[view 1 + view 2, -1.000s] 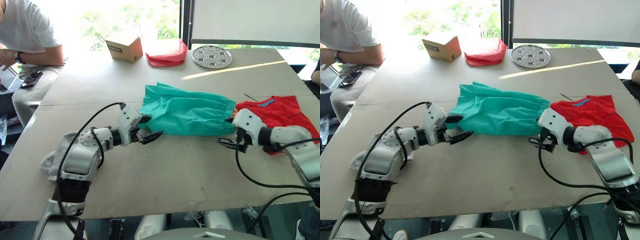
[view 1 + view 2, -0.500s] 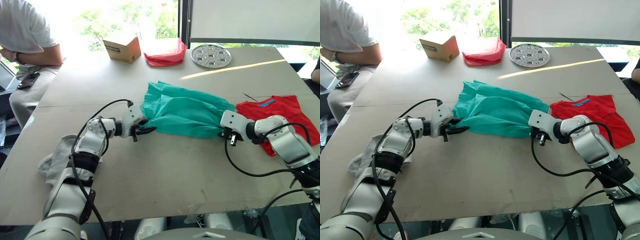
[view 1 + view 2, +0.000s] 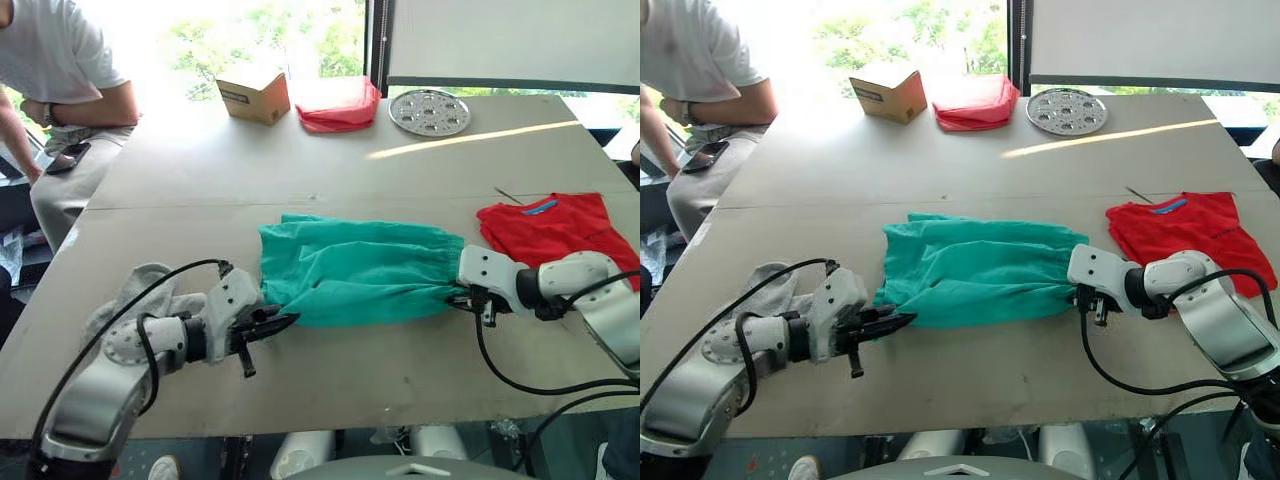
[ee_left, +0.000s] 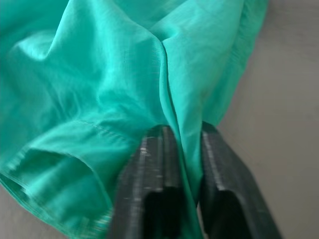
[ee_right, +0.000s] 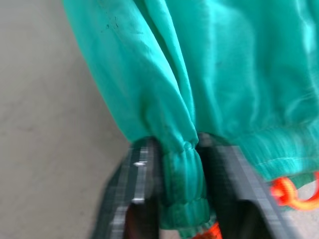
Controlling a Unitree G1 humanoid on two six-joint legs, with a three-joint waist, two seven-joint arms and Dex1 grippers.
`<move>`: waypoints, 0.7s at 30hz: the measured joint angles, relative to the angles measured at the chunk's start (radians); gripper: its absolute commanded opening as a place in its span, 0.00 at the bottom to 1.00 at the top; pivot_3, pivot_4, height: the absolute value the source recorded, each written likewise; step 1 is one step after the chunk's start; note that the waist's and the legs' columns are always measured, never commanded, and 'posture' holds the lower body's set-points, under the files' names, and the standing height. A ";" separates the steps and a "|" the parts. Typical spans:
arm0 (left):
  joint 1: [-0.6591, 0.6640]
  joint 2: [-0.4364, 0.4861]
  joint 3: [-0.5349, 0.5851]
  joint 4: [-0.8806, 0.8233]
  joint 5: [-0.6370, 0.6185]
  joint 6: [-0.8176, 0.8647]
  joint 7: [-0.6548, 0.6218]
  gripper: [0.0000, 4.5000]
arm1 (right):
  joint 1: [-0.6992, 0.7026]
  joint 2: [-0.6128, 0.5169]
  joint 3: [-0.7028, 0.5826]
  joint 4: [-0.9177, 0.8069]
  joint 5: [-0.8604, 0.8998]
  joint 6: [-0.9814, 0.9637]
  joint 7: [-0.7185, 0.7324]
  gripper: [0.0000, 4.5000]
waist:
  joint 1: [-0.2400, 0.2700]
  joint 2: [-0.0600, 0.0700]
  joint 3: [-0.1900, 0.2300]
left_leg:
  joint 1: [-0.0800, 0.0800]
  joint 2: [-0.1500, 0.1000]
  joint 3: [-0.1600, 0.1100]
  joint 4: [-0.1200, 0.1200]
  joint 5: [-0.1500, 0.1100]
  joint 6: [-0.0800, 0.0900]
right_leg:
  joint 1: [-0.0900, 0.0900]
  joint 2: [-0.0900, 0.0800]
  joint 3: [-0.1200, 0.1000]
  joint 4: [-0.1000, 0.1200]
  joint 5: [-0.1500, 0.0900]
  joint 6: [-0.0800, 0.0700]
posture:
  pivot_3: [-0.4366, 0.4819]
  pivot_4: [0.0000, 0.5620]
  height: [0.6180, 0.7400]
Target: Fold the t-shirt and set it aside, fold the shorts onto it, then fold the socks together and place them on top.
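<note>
The teal-green shorts [image 3: 355, 270] lie spread across the middle of the table. My left gripper [image 3: 268, 322] is shut on the near corner of their leg end, and the left wrist view shows teal fabric pinched between the black fingers [image 4: 149, 169]. My right gripper [image 3: 468, 298] is shut on the near end of the gathered waistband [image 5: 182, 164], beside the orange drawstring [image 5: 284, 191]. The red t-shirt [image 3: 555, 225] lies flat to the right of the shorts. The grey socks [image 3: 135, 295] lie in a heap at the near left, partly hidden by my left arm.
At the far edge stand a cardboard box [image 3: 255, 97], a pinkish-red cloth bundle [image 3: 338, 105] and a round metal plate [image 3: 429, 112]. A person [image 3: 60, 70] sits at the far left corner. A seam [image 3: 180, 205] crosses the tabletop.
Both grippers were open beside the shorts, then shut on the near corners. The shorts have been drawn toward the near edge and now lie stretched out wider.
</note>
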 measured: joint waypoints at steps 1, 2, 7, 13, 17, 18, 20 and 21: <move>0.004 -0.019 0.003 0.001 0.000 0.005 0.021 0.52 | 0.026 -0.006 -0.012 -0.003 0.003 -0.002 -0.004 0.63 | 0.003 0.000 0.000 | -0.001 0.000 0.000 0.000 0.000 0.000 | 0.000 0.000 0.000 0.000 0.000 0.000 | 0.48 0.27 1.00; 0.006 -0.034 0.005 0.001 -0.001 0.011 0.038 0.64 | 0.048 -0.006 -0.031 -0.003 0.006 0.000 -0.009 0.74 | 0.005 0.000 0.000 | -0.001 0.000 0.000 0.000 0.000 0.000 | -0.001 0.000 0.000 0.000 0.000 0.000 | 0.48 0.27 1.00; 0.000 -0.057 0.120 -0.011 -0.178 0.099 0.039 0.96 | 0.155 0.041 -0.307 -0.093 0.145 0.179 -0.049 1.00 | 0.003 0.001 0.001 | -0.002 0.001 -0.003 -0.001 0.000 -0.001 | -0.002 0.000 0.000 0.000 0.000 0.000 | 0.48 0.27 1.00; -0.023 0.044 0.206 -0.074 -0.402 0.197 -0.058 0.96 | 0.326 0.353 -0.755 -0.308 0.508 0.649 -0.090 1.00 | 0.005 0.002 0.001 | -0.001 0.001 -0.004 -0.002 -0.001 -0.001 | -0.001 0.001 -0.002 0.000 0.000 -0.001 | 0.48 0.27 1.00; -0.067 0.109 0.205 -0.094 -0.453 0.207 -0.102 0.98 | 0.335 0.622 -0.892 -0.378 0.627 0.873 -0.217 1.00 | -0.002 0.002 0.001 | 0.000 0.001 -0.001 -0.003 -0.001 -0.001 | -0.001 0.002 0.001 0.001 -0.002 -0.002 | 0.48 0.27 1.00; -0.069 0.116 0.203 -0.101 -0.456 0.207 -0.107 0.98 | 0.343 0.659 -0.896 -0.383 0.637 0.886 -0.250 1.00 | -0.004 0.003 0.001 | 0.001 0.001 -0.001 -0.003 -0.001 -0.001 | -0.001 0.002 0.001 0.001 -0.002 -0.003 | 0.48 0.27 1.00; -0.076 0.144 0.196 -0.107 -0.468 0.207 -0.130 0.98 | 0.351 0.820 -0.906 -0.389 0.632 0.896 -0.390 1.00 | -0.006 0.002 0.001 | 0.001 0.002 -0.001 -0.004 -0.001 -0.001 | -0.002 0.003 0.001 0.001 -0.002 -0.003 | 0.48 0.27 1.00; -0.088 0.144 0.192 -0.107 -0.468 0.207 -0.127 0.98 | 0.353 0.888 -0.907 -0.388 0.623 0.896 -0.446 1.00 | -0.005 0.004 0.001 | 0.001 0.002 -0.001 -0.005 -0.001 -0.001 | -0.002 0.003 0.001 0.001 -0.002 -0.003 | 0.48 0.27 1.00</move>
